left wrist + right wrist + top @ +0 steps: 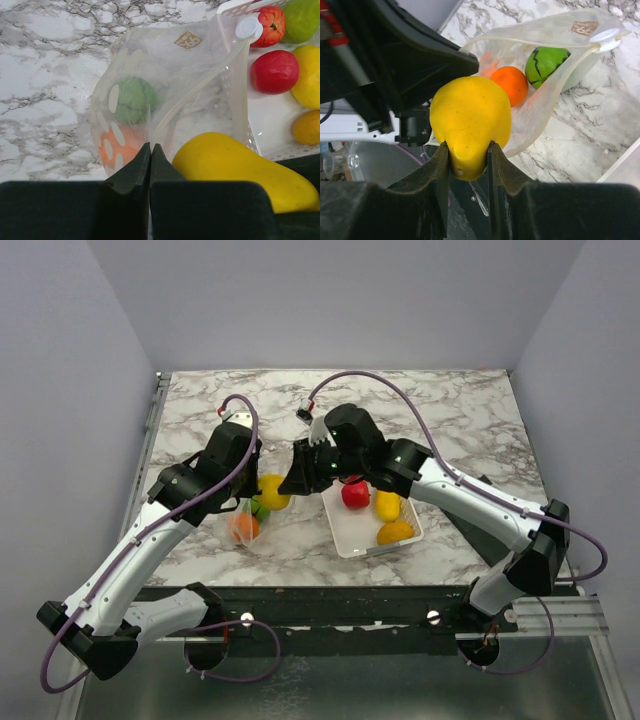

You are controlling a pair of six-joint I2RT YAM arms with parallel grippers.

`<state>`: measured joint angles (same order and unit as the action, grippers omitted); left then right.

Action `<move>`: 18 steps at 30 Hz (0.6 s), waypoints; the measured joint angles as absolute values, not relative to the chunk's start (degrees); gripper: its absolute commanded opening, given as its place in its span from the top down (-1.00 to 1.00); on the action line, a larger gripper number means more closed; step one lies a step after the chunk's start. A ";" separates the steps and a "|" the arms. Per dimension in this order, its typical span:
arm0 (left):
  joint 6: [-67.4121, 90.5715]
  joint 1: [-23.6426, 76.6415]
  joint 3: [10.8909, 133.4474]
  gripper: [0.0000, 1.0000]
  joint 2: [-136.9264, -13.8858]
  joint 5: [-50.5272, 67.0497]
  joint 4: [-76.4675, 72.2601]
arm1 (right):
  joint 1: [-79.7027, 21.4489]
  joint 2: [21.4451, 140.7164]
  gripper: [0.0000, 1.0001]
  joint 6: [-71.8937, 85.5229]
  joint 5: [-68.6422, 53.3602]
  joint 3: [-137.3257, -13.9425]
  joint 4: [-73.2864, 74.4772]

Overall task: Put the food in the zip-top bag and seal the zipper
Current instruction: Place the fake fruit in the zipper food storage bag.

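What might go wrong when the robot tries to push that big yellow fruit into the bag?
1. The right gripper pinches only the narrow end of the yellow fruit, so it may slip out and roll away.
2. The fruit looks nearly as wide as the mouth of the zip-top bag and might catch on the rim.
3. The left gripper holds just a thin edge of the bag; a push could tug it free.

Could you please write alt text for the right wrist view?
The right gripper holds a yellow toy fruit in front of the open zip-top bag, which contains an orange fruit and a green fruit.
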<state>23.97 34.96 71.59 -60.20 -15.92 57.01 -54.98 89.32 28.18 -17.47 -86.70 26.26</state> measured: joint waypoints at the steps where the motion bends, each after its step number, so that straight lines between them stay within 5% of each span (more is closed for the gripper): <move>1: 23.97 34.96 71.59 1.00 -60.18 -15.94 57.06 | -55.18 90.04 0.99 28.16 -16.84 -87.05 26.63; 18: 23.94 34.96 71.68 1.00 -59.83 -15.90 57.06 | -56.31 98.08 0.99 31.79 2.35 -92.99 30.87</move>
<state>23.94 34.96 71.68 -59.83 -15.90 57.06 -56.31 98.08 31.79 2.35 -92.99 30.87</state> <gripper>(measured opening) 0.005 0.299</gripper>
